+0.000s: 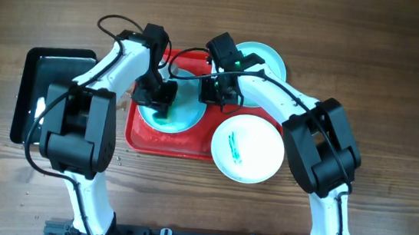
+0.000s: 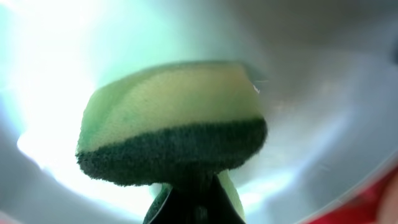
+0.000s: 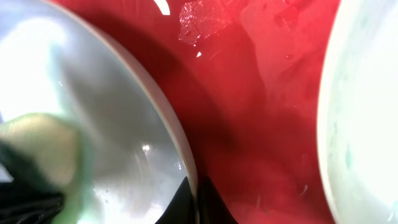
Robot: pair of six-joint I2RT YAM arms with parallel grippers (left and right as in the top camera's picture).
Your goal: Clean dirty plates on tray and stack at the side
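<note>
A pale aqua plate (image 1: 184, 115) with teal smears lies on the left part of the red tray (image 1: 167, 146). My left gripper (image 1: 163, 97) is shut on a yellow sponge with a dark green scouring side (image 2: 171, 118) and presses it onto this plate (image 2: 323, 93). My right gripper (image 1: 210, 93) is shut on the plate's right rim (image 3: 186, 162), over the red tray (image 3: 249, 124). A second plate (image 1: 267, 60) lies at the tray's far right. A third plate (image 1: 246, 148) with a teal smear lies at the tray's near right edge.
A smaller black tray (image 1: 42, 94) stands on the wooden table to the left of the red tray. The edge of another plate (image 3: 360, 124) shows at the right of the right wrist view. Cables run over the far side of the tray.
</note>
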